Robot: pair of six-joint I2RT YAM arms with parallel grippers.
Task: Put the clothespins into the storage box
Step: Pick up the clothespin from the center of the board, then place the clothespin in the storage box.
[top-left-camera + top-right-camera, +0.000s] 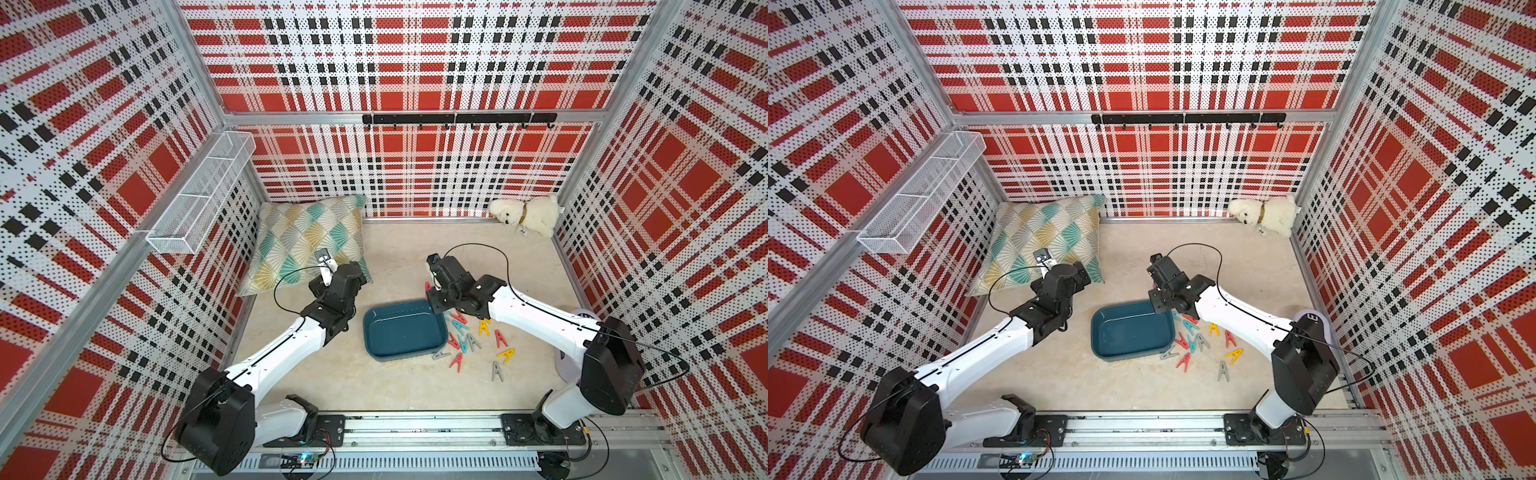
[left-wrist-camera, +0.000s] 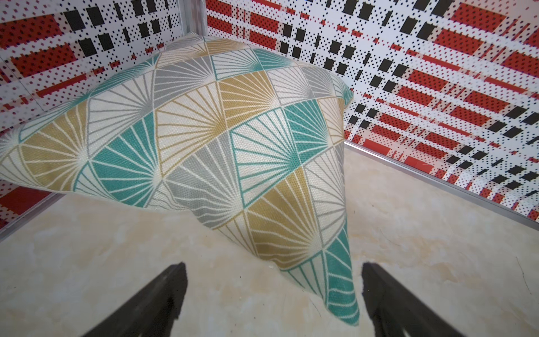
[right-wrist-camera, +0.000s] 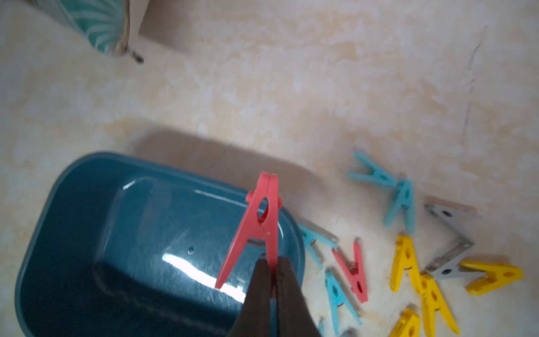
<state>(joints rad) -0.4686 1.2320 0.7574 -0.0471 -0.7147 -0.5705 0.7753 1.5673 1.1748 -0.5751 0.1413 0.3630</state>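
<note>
Right claw point(image 3: 271, 264) is clamped shut on the tip of one leg of a red clothespin point(image 3: 259, 230), which juts out beyond the claw over the storage box point(image 3: 73, 186), close to the box wall that faces the loose clothespins point(image 1: 469, 338). The grip is thin and off-centre, so in my judgement the pin can pivot or slip. You should carry it further in over the middle of the box floor, bring it low and only then part the jaws, so that it does not bounce off the rim onto the tabletop point(image 3: 291, 73). The box interior point(image 1: 403, 332) shows nothing in it in both top views, so the whole pile remains to be moved. Left claw point(image 2: 274, 267) stands wide open and holds nothing, pointing at a corner of the patterned pillow point(image 2: 204, 131), well apart from the work. Limits of view: the right wrist picture is blurred and cuts off part of the box. In both top views the wrist housing hides the right claw and the held pin. The right forearm covers some clothespins, so you cannot count them reliably.
</note>
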